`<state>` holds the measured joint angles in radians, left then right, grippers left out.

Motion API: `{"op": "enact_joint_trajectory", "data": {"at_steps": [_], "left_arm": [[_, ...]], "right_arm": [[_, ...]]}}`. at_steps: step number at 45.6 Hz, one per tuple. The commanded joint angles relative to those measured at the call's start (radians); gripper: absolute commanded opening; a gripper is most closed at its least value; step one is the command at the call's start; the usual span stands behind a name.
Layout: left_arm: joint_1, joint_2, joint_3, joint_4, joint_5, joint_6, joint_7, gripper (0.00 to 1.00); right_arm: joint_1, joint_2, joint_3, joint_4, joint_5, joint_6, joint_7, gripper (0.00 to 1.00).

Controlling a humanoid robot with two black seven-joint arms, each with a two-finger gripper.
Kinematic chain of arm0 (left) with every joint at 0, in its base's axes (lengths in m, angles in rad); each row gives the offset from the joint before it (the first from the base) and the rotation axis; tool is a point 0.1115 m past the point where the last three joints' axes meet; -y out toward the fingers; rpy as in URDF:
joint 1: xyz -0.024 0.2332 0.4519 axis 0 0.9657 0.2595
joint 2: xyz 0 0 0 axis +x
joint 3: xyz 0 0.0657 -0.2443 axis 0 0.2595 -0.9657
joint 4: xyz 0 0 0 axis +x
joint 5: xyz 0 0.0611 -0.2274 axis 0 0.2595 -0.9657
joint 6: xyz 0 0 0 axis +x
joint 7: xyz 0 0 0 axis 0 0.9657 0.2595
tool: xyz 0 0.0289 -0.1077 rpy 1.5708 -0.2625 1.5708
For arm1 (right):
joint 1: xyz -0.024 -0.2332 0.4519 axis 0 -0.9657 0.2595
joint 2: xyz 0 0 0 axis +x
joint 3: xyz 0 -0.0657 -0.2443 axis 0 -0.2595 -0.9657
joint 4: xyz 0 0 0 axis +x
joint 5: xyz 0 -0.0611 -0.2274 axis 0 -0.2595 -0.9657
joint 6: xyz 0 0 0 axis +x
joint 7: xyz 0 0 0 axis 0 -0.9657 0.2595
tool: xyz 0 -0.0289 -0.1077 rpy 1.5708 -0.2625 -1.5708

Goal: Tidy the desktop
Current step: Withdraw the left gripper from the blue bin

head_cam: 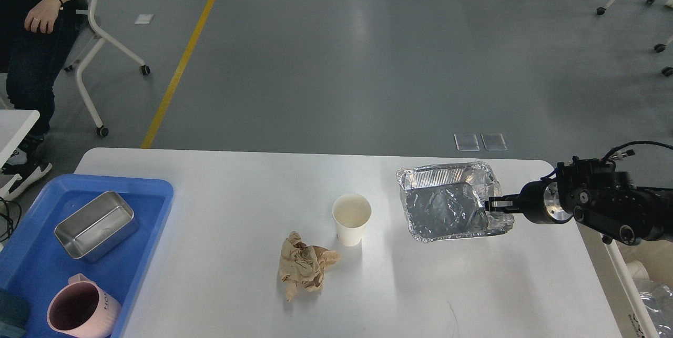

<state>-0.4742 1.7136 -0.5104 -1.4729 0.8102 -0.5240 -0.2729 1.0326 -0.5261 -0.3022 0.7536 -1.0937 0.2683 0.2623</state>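
The white desktop point(221, 254) holds a white paper cup point(352, 218) upright near the middle and a crumpled brown paper point(303, 266) just in front of it to the left. A crinkled foil tray point(449, 201) is at the right, tilted and lifted a little. My right gripper point(493, 205) comes in from the right and is shut on the foil tray's right rim. My left gripper is out of view.
A blue plastic tray point(152, 196) at the table's left edge holds a steel box point(96, 225) and a pink mug point(79, 313). A white bin point(633, 285) stands beyond the table's right edge. A seated person point(37, 17) and a chair are far left.
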Motion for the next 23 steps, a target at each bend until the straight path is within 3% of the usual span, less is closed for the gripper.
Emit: {"op": "enact_joint_trajectory", "data": {"at_steps": [1,10,23], "left_arm": [[-0.001,0.144,0.003,0.013,0.018,-0.096,-0.080,0.97],[-0.003,0.248,0.009,0.037,0.024,-0.131,-0.132,0.97],[-0.009,0.212,-0.022,0.056,0.040,-0.149,-0.105,0.97]], "right_arm": [[0.006,0.000,0.000,0.000,0.000,0.000,0.000,0.00],[0.007,-0.002,0.000,0.000,0.000,0.000,0.000,0.00],[0.009,-0.005,0.000,0.000,0.000,0.000,0.002,0.00]]}}
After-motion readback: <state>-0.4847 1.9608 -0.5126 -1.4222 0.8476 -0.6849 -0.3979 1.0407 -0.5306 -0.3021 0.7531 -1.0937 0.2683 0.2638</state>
